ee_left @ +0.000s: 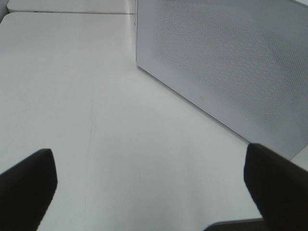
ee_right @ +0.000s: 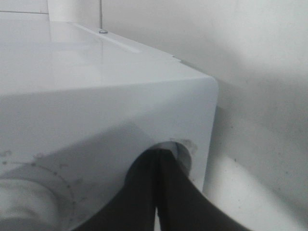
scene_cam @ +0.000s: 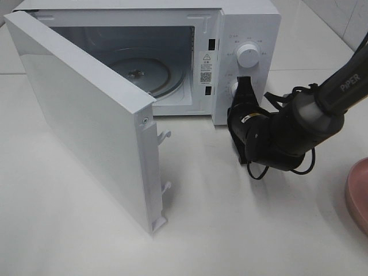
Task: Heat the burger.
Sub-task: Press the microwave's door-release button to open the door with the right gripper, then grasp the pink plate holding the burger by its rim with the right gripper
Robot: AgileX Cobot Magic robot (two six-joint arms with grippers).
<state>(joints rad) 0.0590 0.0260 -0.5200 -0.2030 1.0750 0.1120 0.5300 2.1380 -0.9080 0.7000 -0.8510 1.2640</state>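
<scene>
The burger is out of view in all three frames. The white microwave (scene_cam: 253,23) stands at the back with its door (scene_cam: 80,115) swung wide open, and its glass turntable (scene_cam: 144,72) is bare. My right gripper (scene_cam: 244,81) is shut, its tips against the lower control (scene_cam: 233,87) on the panel, below the upper knob (scene_cam: 248,54). In the right wrist view the shut right gripper (ee_right: 159,161) meets that round control (ee_right: 185,148). My left gripper (ee_left: 151,166) is open over bare table, facing the door's outer face (ee_left: 231,62).
A pink plate (scene_cam: 357,192) with nothing visible on it pokes in at the right edge of the white table (scene_cam: 230,230). The open door juts far forward on the left. The right arm (scene_cam: 299,123) and its cable lie in front of the control panel.
</scene>
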